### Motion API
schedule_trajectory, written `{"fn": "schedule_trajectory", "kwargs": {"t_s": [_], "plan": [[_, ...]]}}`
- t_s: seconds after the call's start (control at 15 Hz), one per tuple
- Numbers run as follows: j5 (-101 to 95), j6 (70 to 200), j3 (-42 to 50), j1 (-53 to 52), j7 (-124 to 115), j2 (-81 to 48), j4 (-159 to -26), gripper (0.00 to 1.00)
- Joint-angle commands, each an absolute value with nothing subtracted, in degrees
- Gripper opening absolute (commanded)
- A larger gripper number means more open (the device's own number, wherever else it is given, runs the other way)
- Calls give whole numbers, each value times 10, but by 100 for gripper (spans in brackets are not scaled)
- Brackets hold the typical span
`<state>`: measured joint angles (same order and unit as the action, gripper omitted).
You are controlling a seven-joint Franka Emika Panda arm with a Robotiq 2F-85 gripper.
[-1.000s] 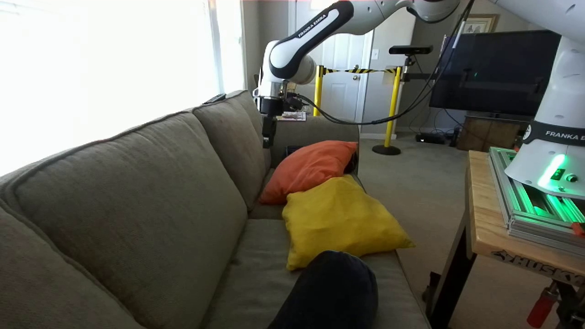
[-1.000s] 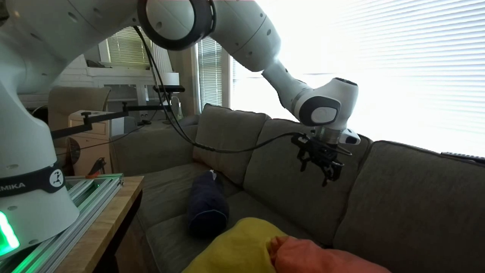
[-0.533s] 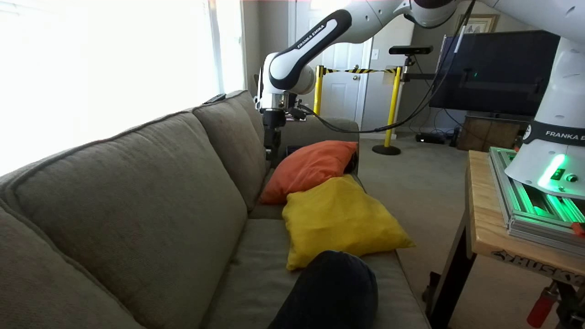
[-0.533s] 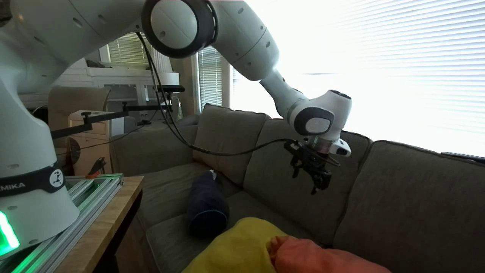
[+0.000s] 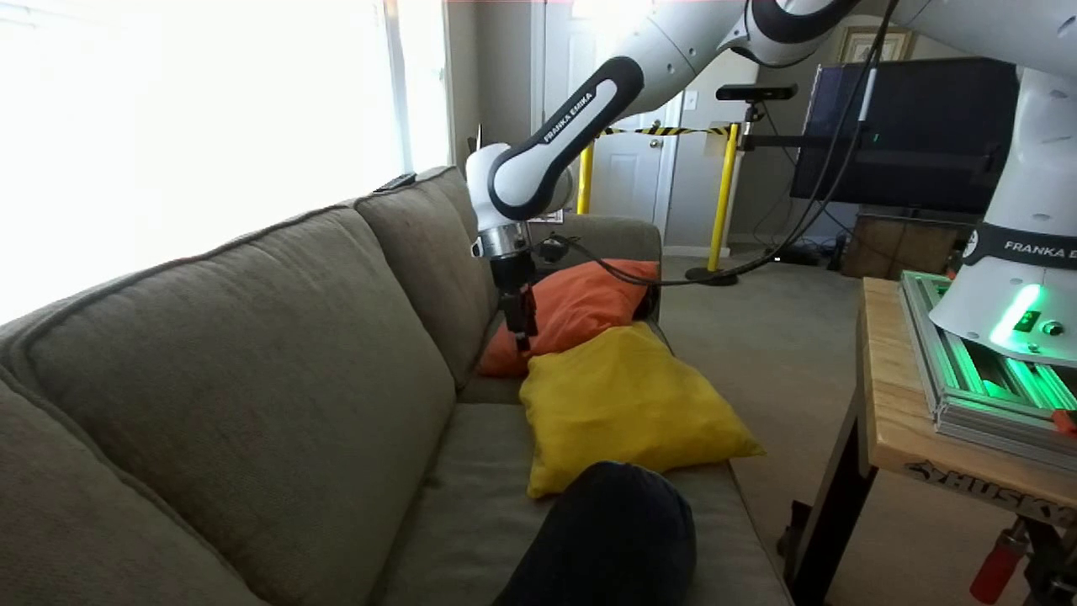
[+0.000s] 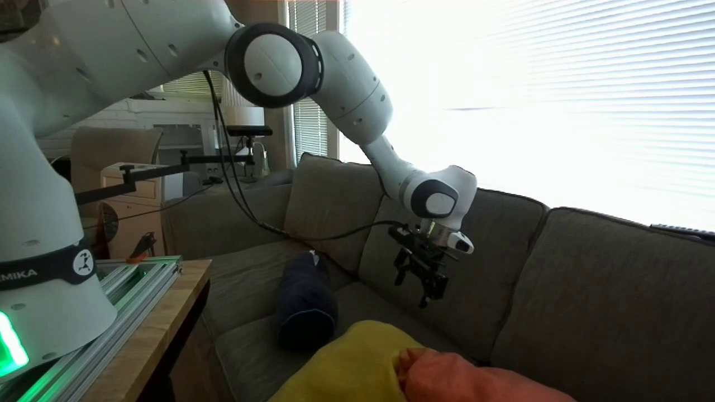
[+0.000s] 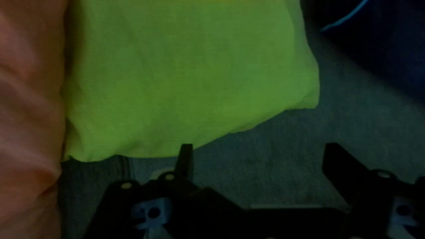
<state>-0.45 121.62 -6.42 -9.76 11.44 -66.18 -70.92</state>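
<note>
In an exterior view, my pincer [image 5: 522, 335] hangs empty, the yellow throw pillow [image 5: 631, 412] lower and to one side. In an exterior view, the navy bolster [image 6: 306, 301] lies on the sofa [image 6: 603, 290], well apart from me. In the wrist view, my fingers [image 7: 186, 162] stand wide, that pillow's edge just ahead, the orange throw pillow [image 7: 31, 116] past one. Going slowly, fingers level, seems best, lest one snag.
</note>
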Motion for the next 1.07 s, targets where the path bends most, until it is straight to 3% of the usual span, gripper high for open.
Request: {"fn": "schedule_trajectory", "kwargs": {"t_s": [0.0,0.33,1.0], "plan": [[-61,1247,-25,-130,86,-682,-702,100],[-64,1366,-17,-127,53,-713,-717,100],[-61,1348,-24,-117,54,-730,-755,100]]}}
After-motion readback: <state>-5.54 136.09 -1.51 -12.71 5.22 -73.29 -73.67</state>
